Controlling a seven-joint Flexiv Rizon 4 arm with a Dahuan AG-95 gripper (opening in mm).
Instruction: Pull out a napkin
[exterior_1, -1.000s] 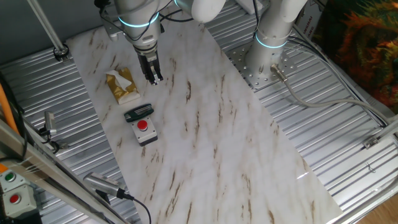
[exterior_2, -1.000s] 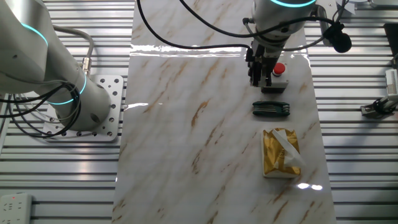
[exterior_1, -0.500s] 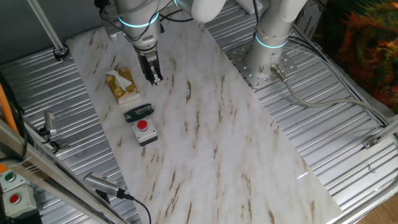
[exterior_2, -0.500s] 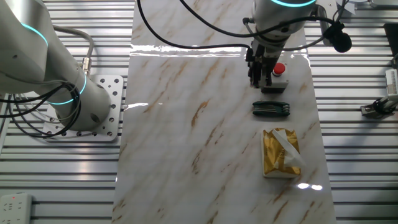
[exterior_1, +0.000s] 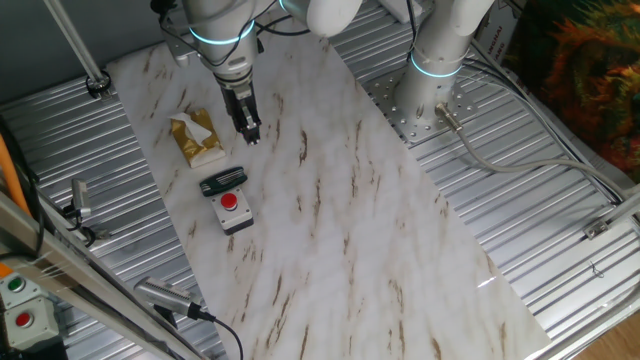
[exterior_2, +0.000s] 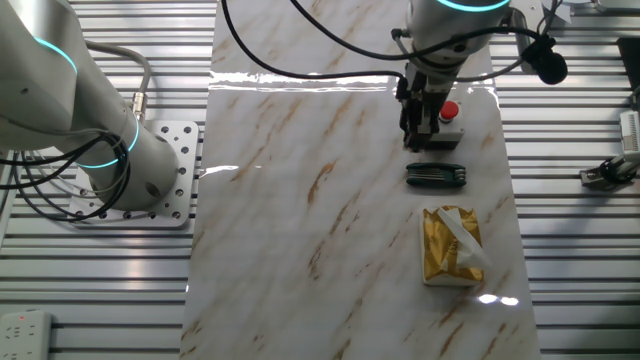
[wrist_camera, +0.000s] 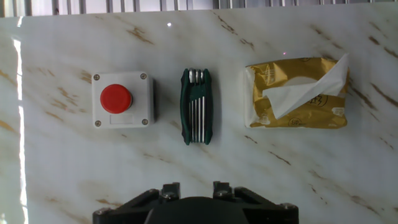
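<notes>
From hand view, napkin (wrist_camera: 309, 91) sticking from packet (wrist_camera: 292, 93), pincer tips seen at the bottom

- The marbled white surface (wrist_camera: 261, 174) carries three things in a row.
- Red-button box (wrist_camera: 122, 99) at one end.
- Green hex-key set (wrist_camera: 196, 106) in between.
- Golden tissue packet (wrist_camera: 296, 93) at the other end.
</notes>
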